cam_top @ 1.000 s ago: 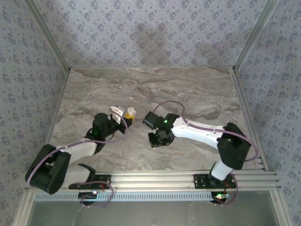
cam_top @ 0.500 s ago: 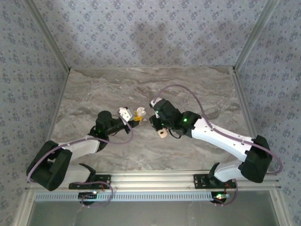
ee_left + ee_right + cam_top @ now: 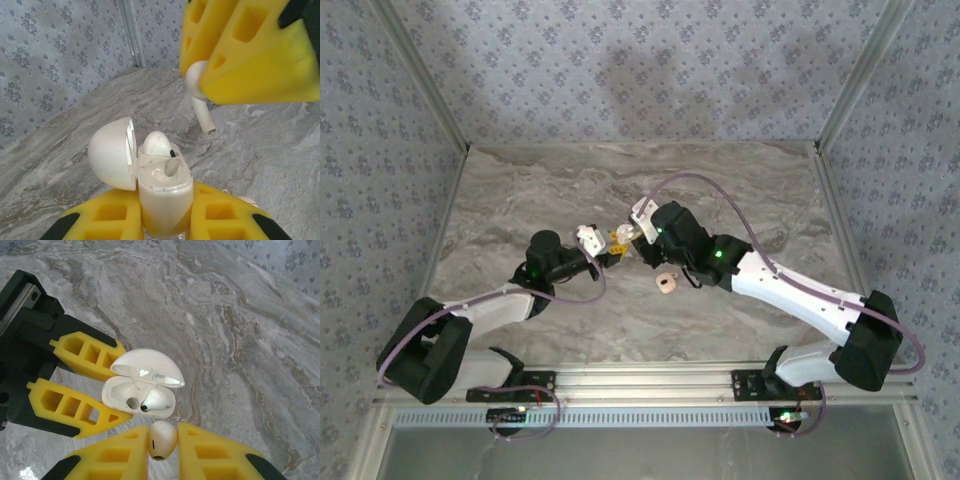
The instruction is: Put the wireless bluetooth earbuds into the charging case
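Observation:
My left gripper [image 3: 588, 240] [image 3: 165, 202] is shut on the white charging case [image 3: 165, 190] [image 3: 138, 396], which it holds above the table. The case's lid [image 3: 112, 152] is swung open. One earbud [image 3: 157, 143] [image 3: 156, 402] sits in the case, and the socket beside it [image 3: 132, 402] is empty. My right gripper [image 3: 641, 236] [image 3: 162, 437] is shut on the other earbud [image 3: 162, 440] [image 3: 196, 82], stem pointing down, a short gap from the case's open mouth. The right gripper's yellow fingers [image 3: 250, 55] hang above and beyond the case in the left wrist view.
A small tan rounded object [image 3: 666, 283] lies on the marble table [image 3: 740, 190] just below the right wrist. Patterned walls close in the back and both sides. An aluminium rail [image 3: 660, 378] runs along the near edge.
The right gripper has risen from the table and swung up and left to the case, leaving the tan object uncovered. The left gripper carried the case slightly to the right.

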You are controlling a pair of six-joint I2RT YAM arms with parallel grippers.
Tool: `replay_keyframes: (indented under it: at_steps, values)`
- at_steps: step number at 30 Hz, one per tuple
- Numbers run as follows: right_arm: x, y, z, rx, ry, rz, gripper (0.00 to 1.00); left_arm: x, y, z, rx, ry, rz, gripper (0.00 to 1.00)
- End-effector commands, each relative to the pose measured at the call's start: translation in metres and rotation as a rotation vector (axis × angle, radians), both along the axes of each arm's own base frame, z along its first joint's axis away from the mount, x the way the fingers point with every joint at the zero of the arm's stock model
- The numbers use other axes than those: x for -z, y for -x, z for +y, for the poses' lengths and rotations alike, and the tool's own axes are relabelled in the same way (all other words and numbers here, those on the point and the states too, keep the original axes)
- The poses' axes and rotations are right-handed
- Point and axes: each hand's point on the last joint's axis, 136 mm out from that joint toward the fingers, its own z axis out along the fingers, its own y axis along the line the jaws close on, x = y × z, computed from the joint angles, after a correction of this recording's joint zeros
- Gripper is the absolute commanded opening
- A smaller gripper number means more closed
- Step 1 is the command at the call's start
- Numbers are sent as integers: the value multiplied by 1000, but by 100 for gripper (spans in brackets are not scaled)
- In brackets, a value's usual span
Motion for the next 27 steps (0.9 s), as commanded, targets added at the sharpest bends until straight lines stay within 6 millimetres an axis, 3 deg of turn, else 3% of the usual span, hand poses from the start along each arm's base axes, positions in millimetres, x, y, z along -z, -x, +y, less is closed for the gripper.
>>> replay_keyframes:
  at_steps: [1,7,10,27]
  values:
    - [-29,-3,10,-54,-24,-91,22,-13,3,-7,39,28,1,13]
    - [-25,-4,16,-80,-15,-93,22,-16,3,-8,46,37,15,14]
    - [-38,-7,22,-88,-34,-113,22,-17,4,-8,49,42,20,14]
    - [-18,-6,27,-133,45,-82,22,-28,2,-9,47,66,9,14]
